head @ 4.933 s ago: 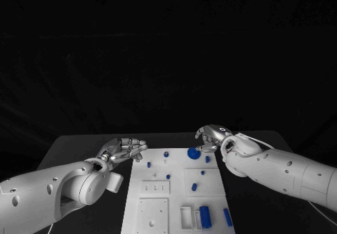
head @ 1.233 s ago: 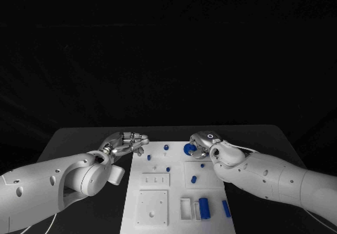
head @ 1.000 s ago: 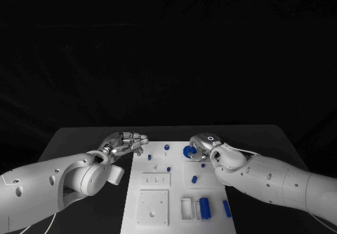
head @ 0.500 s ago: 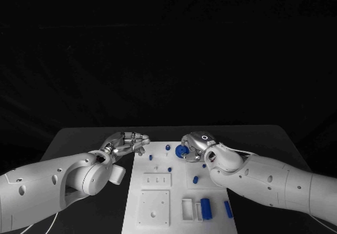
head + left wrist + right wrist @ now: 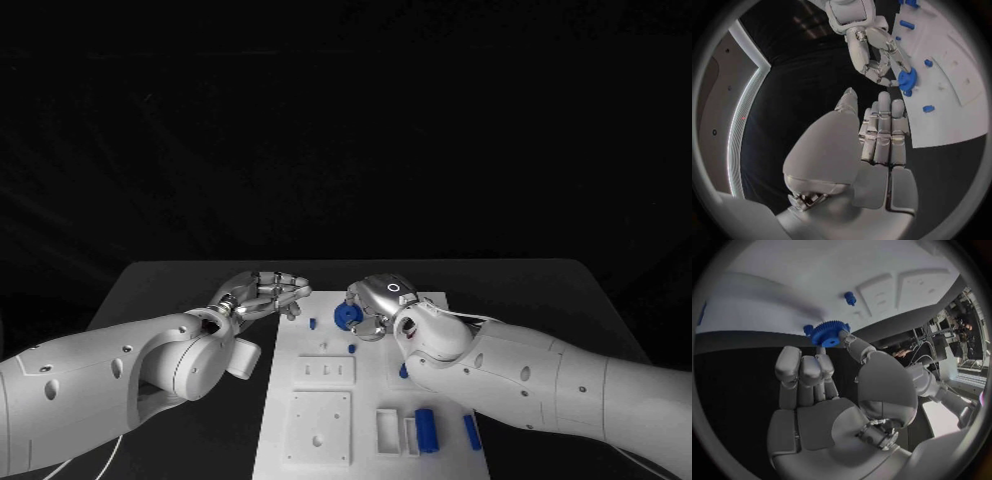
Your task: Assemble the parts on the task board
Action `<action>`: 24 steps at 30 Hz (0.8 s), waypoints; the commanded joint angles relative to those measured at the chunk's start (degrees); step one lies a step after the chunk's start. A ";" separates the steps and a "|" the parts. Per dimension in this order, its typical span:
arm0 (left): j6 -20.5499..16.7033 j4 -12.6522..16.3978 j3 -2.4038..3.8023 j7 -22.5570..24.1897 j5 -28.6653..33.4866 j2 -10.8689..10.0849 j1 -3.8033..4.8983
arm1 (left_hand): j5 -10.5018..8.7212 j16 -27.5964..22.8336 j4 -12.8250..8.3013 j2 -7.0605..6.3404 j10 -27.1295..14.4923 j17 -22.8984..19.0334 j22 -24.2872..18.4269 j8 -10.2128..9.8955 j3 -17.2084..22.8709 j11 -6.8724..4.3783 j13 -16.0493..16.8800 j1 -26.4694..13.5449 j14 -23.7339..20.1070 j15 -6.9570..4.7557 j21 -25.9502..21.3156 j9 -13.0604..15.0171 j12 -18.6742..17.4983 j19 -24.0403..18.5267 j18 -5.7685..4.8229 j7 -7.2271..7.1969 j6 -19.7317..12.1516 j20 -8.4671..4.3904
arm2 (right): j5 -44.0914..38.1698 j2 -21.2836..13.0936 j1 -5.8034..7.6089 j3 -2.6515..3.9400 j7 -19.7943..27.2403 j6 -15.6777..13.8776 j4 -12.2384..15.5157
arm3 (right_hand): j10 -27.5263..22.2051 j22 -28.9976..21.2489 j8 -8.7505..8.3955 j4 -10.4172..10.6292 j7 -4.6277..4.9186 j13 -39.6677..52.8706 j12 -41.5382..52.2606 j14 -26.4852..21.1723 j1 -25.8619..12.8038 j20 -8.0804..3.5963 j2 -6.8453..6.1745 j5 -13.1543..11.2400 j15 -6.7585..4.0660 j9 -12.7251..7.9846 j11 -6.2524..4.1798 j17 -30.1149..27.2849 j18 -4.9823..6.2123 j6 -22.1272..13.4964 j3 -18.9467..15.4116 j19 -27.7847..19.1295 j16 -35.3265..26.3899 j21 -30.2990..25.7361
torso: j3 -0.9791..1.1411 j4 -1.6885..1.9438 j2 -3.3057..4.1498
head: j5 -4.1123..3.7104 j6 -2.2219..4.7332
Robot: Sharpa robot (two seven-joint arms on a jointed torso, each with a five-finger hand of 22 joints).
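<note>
Head view, right hand (image 5: 378, 303) pinching blue gear (image 5: 348, 316)

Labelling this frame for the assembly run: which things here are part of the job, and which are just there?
In the job:
- task board
- blue gear, held by the right robot hand
- blue pegs standing in the board
- blue cylinder near the board's front

Just there:
- black table
- left robot hand, holding nothing

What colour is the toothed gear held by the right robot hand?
Blue gear; clearest in the right wrist view.
</note>
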 commanded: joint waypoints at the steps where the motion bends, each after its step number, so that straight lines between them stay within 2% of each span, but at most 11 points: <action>1: 0.15 -0.05 0.05 0.38 -0.38 0.19 0.06 | -0.18 0.30 0.05 0.21 -0.14 -0.07 -0.09 0.14 -0.22 0.16 -0.08 0.34 -0.20 0.06 0.20 -0.07 -0.27 0.00 2.01 0.06 -0.39 -0.23 | -1.64 1.11 -0.15 -0.23 -0.41 -0.17 -1.08 | 0.09 0.91 -0.15 0.17 1.03 -0.02 -0.30 0.07 -0.01 -0.17 -0.75 0.34 -0.42 0.08 -0.06 0.07 5.72 5.08 0.30 -0.19 -0.25 0.35 | -0.09 0.10 0.02 | 0.15 -0.14; 3: 0.14 -0.17 0.05 0.38 -0.38 0.36 0.06 | -0.18 0.30 0.05 0.22 -0.14 -0.07 -0.09 0.14 -0.22 0.17 -0.08 0.33 -0.20 0.06 0.21 -0.07 -0.27 0.00 2.01 0.07 -0.39 -0.23 | -1.82 1.79 -0.40 -0.38 -0.51 -0.16 -1.64 | 0.08 0.90 -0.16 0.19 1.04 -0.02 -0.31 0.07 0.00 -0.18 -0.76 0.35 -0.42 0.08 -0.06 0.08 5.72 5.07 0.33 -0.20 -0.27 0.35 | -0.10 0.08 0.00 | 0.24 -0.14; 6: 0.18 -0.39 0.05 0.36 -0.38 0.65 0.06 | -0.18 0.30 0.06 0.22 -0.14 -0.07 -0.10 0.14 -0.23 0.17 -0.08 0.32 -0.20 0.07 0.21 -0.07 -0.27 0.00 2.01 0.07 -0.39 -0.22 | -2.23 2.48 -0.77 -0.44 -1.04 -0.13 -2.22 | -0.01 0.89 -0.20 0.22 1.04 -0.08 -0.41 0.07 0.03 -0.19 -0.78 0.38 -0.42 0.08 -0.06 0.10 5.72 5.04 0.39 -0.21 -0.30 0.34 | -0.17 0.25 -0.01 | 0.41 -0.07; 8: 0.18 -0.45 0.05 0.36 -0.36 0.69 0.06 | -0.19 0.31 0.06 0.23 -0.14 -0.08 -0.10 0.14 -0.23 0.17 -0.08 0.31 -0.20 0.07 0.21 -0.07 -0.27 0.00 2.01 0.07 -0.39 -0.22 | -2.62 2.87 -0.93 -0.46 -1.27 -0.19 -2.70 | -0.01 0.88 -0.23 0.25 1.04 -0.07 -0.40 0.06 0.07 -0.20 -0.76 0.40 -0.42 0.07 -0.06 0.11 5.72 5.02 0.45 -0.22 -0.32 0.33 | -0.13 0.30 -0.02 | 0.50 -0.13; 13: 0.24 -0.49 0.05 0.30 -0.33 0.76 0.06 | -0.20 0.31 0.06 0.24 -0.15 -0.08 -0.11 0.15 -0.24 0.17 -0.08 0.28 -0.20 0.08 0.22 -0.08 -0.28 0.00 2.01 0.07 -0.40 -0.21 | -2.72 3.51 -1.21 -0.51 -1.29 -0.31 -4.31 | -0.35 0.84 -0.38 0.21 1.08 -0.26 -0.73 0.04 0.29 -0.23 -0.85 0.43 -0.40 0.06 -0.03 0.17 5.72 4.87 0.68 -0.30 -0.47 0.27 | -0.40 0.62 0.04 | 0.31 -0.24; 18: 0.31 -0.51 0.05 0.31 -0.32 0.78 0.06 | -0.20 0.31 0.07 0.24 -0.15 -0.09 -0.11 0.15 -0.24 0.16 -0.08 0.26 -0.21 0.08 0.22 -0.08 -0.28 0.00 2.01 0.07 -0.39 -0.20 | -2.64 3.68 -1.30 -0.58 -1.27 -0.49 -4.94 | -0.63 0.81 -0.49 0.05 1.11 -0.41 -1.00 0.03 0.54 -0.26 -1.15 0.50 -0.37 0.05 0.00 0.23 5.72 4.79 0.85 -0.38 -0.62 0.22 | -0.35 0.41 0.03 | 0.62 -0.38; 20: 0.37 -0.63 0.05 0.26 -0.24 0.83 0.06 | -0.20 0.31 0.07 0.24 -0.15 -0.09 -0.12 0.15 -0.25 0.16 -0.08 0.25 -0.21 0.08 0.22 -0.08 -0.28 0.00 2.01 0.07 -0.40 -0.20 | -2.25 3.78 -1.31 -0.58 -1.17 -0.61 -5.04 | -0.81 0.80 -0.54 0.03 1.13 -0.54 -1.19 0.03 0.60 -0.26 -1.21 0.51 -0.36 0.05 0.02 0.24 5.72 4.74 0.90 -0.41 -0.67 0.20 | -0.26 0.32 0.02 | 0.71 -0.43; 24: 0.40 -0.82 0.05 0.25 -0.16 0.90 0.06 | -0.20 0.32 0.07 0.24 -0.16 -0.10 -0.12 0.15 -0.25 0.16 -0.08 0.24 -0.21 0.08 0.23 -0.09 -0.28 0.00 2.01 0.08 -0.40 -0.20 | -1.89 4.26 -1.32 -0.59 -1.08 -0.60 -5.56 | -1.33 0.75 -0.74 0.04 1.21 -0.91 -1.76 0.01 0.68 -0.26 -1.30 0.53 -0.31 0.00 0.08 0.25 5.72 4.48 1.06 -0.51 -0.85 0.11 | -0.20 0.39 0.02 | 0.76 -0.32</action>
